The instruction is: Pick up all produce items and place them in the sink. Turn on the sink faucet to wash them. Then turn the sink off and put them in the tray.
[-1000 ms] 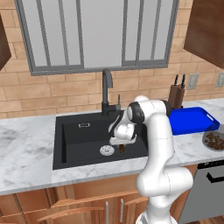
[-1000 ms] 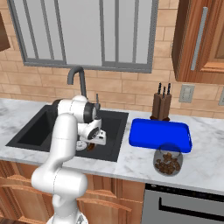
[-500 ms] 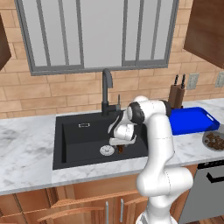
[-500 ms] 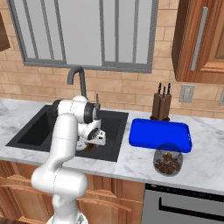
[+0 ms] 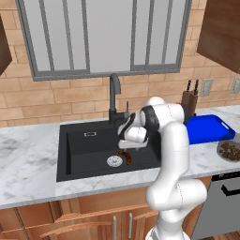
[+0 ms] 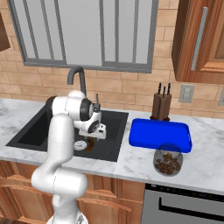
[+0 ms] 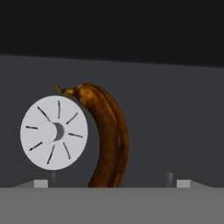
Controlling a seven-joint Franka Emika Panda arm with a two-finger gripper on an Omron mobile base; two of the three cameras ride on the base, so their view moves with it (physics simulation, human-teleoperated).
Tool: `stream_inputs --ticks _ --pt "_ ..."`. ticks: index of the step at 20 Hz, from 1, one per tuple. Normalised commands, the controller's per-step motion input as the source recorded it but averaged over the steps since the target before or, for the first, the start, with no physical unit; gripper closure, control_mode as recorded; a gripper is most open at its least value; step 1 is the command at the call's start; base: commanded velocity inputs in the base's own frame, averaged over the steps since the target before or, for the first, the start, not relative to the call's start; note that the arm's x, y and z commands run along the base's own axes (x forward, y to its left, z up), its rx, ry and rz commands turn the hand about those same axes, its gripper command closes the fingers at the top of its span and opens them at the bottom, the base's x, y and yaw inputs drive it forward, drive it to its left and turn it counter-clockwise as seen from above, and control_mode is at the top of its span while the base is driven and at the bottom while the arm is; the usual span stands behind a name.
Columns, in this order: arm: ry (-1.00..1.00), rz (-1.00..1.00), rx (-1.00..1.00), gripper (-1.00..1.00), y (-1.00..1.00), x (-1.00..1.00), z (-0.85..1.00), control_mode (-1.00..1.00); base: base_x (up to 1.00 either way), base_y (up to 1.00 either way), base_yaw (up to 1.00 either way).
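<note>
sink (image 5: pixel 89 154) | banana (image 7: pixel 107 140) beside drain (image 7: pixel 53 132) | end effector (image 5: pixel 125 151) spread, above

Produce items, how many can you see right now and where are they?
1. A dark brown banana lies on the floor of the sink, right beside the round silver drain, under the gripper. The arm could hide others.
</note>
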Motion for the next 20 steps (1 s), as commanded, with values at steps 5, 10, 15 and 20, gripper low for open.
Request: stream_inputs --ticks 5,10,15,20 --pt "-0.09 0.02 0.00 -1.00 -0.04 -0.29 0.64 -1.00 0.00 0.00 0.00" --pt "-0.16 0.03 0.00 -1.00 0.00 -0.44 0.70 -1.00 0.00 0.00 0.00" --pt "-0.21 0.03 0.00 -1.00 0.00 -0.57 0.71 -1.00 0.00 0.00 0.00" --pt "-0.24 0.01 0.00 -1.00 0.00 -0.72 0.68 -1.00 0.00 0.00 0.00"
